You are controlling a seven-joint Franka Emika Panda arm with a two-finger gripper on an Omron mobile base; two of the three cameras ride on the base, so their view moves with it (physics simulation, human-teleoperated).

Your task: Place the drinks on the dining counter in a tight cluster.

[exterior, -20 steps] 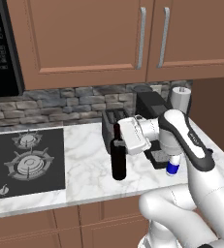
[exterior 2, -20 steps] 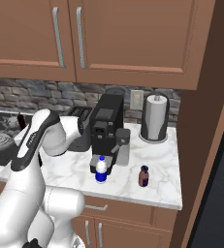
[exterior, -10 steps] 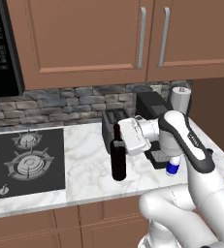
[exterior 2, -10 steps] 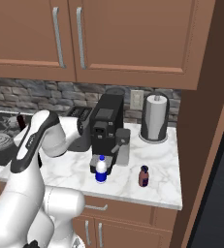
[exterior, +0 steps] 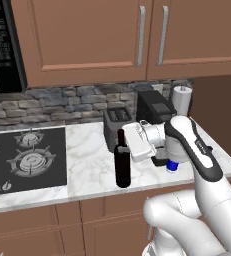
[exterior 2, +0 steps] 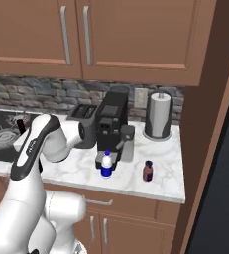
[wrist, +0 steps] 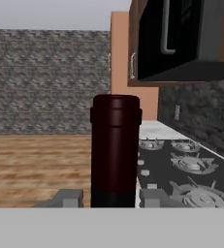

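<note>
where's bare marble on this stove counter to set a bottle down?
Free: the marble strip between the black stovetop and the tall black wine bottle; also the front right corner past the tiny reddish-brown bottle. Crowded: the black coffee machine, toaster and small white bottle with blue label.

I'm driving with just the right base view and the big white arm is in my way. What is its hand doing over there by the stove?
Observer: In the left base view, the end effector is at the neck of a tall black wine bottle.
Operator: Is the bottle tipping?
Observer: No, it is held upright above the marble counter, beside the stove.
Operator: Is it squeezed yet?
Observer: The hand view shows the neck between both fingers, very close. They hold it.
</note>
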